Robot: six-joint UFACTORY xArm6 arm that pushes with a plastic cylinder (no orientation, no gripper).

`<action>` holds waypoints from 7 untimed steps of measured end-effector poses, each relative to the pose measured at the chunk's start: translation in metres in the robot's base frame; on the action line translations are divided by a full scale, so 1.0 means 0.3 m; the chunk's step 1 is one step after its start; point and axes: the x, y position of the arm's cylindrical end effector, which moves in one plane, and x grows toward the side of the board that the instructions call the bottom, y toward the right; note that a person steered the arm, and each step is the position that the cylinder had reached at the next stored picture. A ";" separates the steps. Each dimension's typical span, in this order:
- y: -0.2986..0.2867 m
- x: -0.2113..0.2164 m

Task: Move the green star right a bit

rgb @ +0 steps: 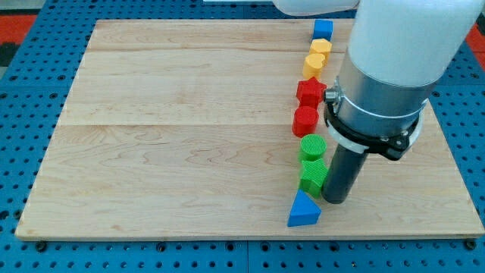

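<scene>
The green star lies on the wooden board near the view's bottom, in a column of blocks. My tip stands just right of the green star, touching or nearly touching its right side. A green cylinder sits directly above the star in the view. A blue triangle lies just below the star, left of my tip. The rod and the arm's grey body hide the board to the right of the column.
Higher up the column are a red cylinder-like block, a red star, two yellow blocks and a blue block. The board's bottom edge runs close below the blue triangle.
</scene>
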 end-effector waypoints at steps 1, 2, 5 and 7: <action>0.000 0.000; 0.196 0.002; 0.457 0.002; 0.557 -0.034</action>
